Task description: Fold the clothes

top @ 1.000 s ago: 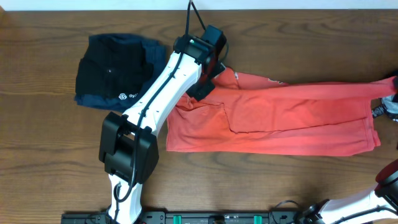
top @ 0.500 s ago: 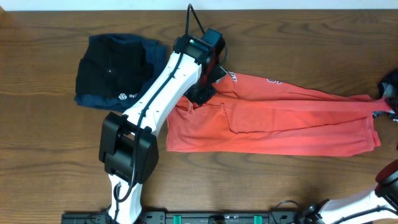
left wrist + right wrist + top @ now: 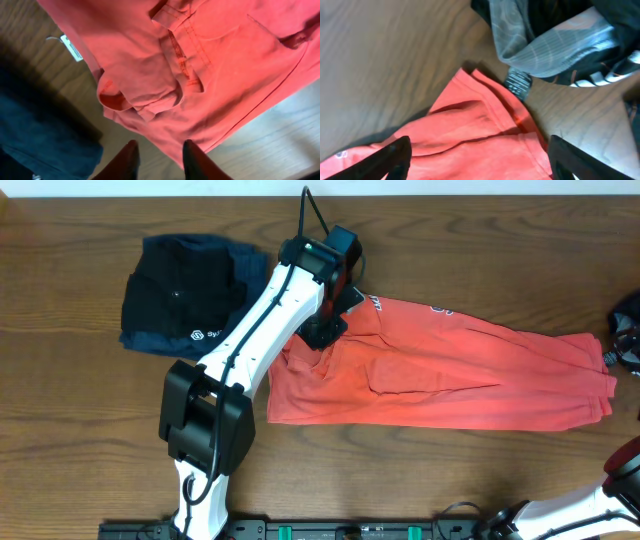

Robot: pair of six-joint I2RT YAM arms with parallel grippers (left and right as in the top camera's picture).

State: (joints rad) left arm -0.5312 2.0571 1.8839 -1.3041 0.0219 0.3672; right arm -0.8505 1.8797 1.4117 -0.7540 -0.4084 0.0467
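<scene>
One coral-red T-shirt to deal with, laid as a long doubled band on the table. Reaches from under the left gripper at one end to under the right gripper at the other. Left fingers apart, with the shirt's edge and some bare wood between them. Just beyond the tips, a bunched, hemmed fold, perhaps a sleeve; off to one side, a small white tag. Right fingers spread wide and clamped on nothing. In the gap below them, the shirt's corner; just past that corner, a grey striped garment, touching or nearly so.

Judged soft, light and limp: likely to sag, crease and drag on the wood rather than keep a shape, so best lifted at both ends together. Not slippery by the look, not fragile. Best hold probably on doubled edges: the hemmed fold ahead of the left tips and the layered corner between the right fingers. Worth pinching all layers at once and keeping clear of the grey cloth beyond.
</scene>
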